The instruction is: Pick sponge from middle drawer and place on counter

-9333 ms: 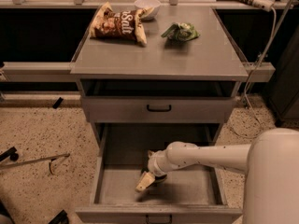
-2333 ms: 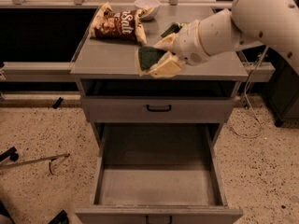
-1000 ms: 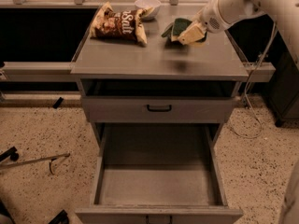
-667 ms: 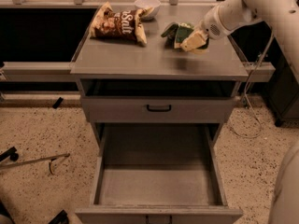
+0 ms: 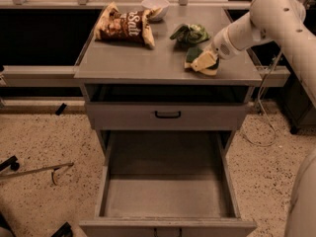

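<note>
One green packet (and chips) beside gripper at sponge on counter.

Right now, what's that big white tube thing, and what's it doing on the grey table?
That white tube is a robot's arm. At its end is a grasping tool, which sits on a small green-and-yellow sponge at the right side of the grey counter. I cannot tell whether the tool is squeezing it. There is one camera, looking down at the cabinet from the front. Also on the counter are a bag of chips, a white bowl and a crumpled green packet just behind the sponge. Below, the middle drawer is pulled wide open, showing only its bare floor. The drawer above it is shut.
</note>
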Motion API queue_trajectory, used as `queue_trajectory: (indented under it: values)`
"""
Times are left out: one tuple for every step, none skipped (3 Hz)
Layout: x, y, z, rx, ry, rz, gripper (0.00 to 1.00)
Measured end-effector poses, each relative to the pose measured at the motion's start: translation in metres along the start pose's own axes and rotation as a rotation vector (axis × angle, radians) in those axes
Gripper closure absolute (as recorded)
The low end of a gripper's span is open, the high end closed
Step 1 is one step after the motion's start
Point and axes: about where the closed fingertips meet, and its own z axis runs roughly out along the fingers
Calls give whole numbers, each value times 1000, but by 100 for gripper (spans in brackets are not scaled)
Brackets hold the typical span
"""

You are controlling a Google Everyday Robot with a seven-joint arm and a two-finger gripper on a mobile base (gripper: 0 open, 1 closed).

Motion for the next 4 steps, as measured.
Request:
queue_trajectory:
  values:
    - [11,8,5,-23,6,23,100]
    - [9,8,3,-23,6,23,81]
    - [9,8,3,-24,6,23,58]
    - [9,8,3,-24,6,23,35]
